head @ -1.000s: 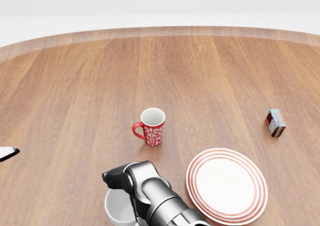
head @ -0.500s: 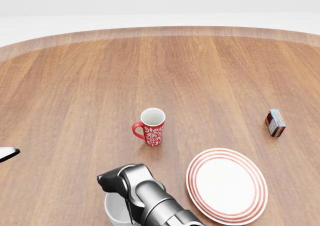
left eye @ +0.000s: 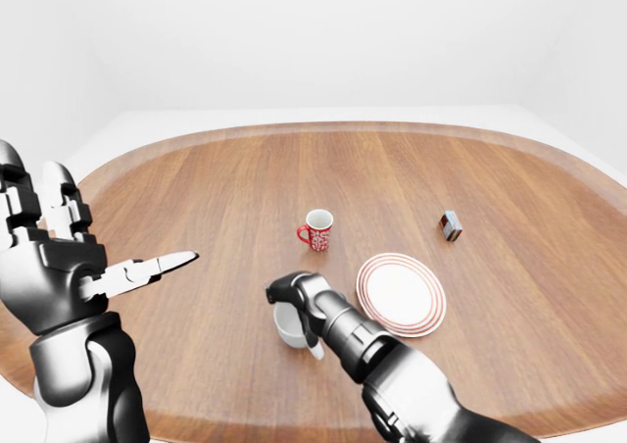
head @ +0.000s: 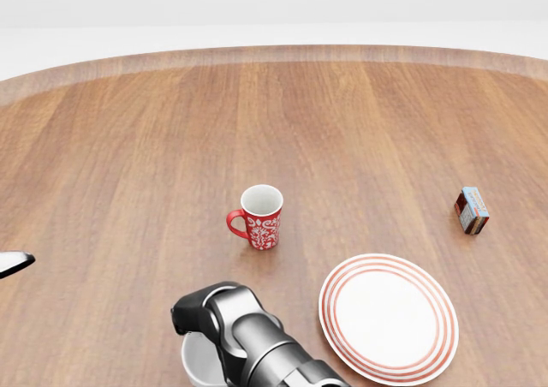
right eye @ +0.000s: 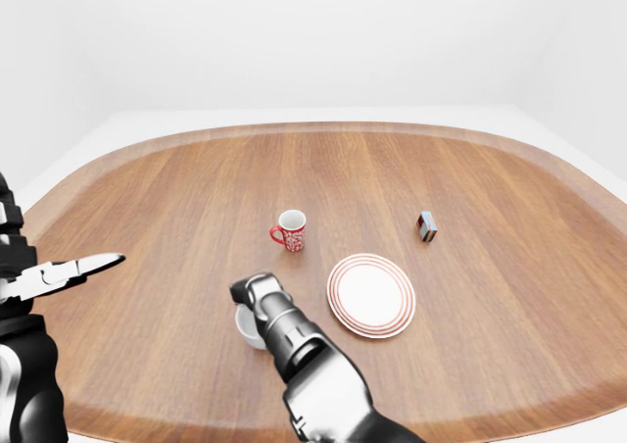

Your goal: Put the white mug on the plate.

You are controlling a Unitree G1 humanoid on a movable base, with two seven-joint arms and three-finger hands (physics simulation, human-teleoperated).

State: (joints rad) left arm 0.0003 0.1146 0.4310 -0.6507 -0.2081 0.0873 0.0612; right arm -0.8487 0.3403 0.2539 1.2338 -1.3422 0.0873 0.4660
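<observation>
A wide oval wooden table (left eye: 245, 188) filled the left-eye view. Near its lower middle the right hand (left eye: 286, 291) lay over the white mug (left eye: 290, 327), covering its rim; whether the fingers gripped it could not be told. The red-ringed plate (left eye: 401, 293) sat just right of the mug, apart from it. A red patterned mug (left eye: 317, 230) stood above. A small box (left eye: 451, 225) lay far right. The left hand (left eye: 59, 267) was raised at left, fingers spread, holding nothing.
</observation>
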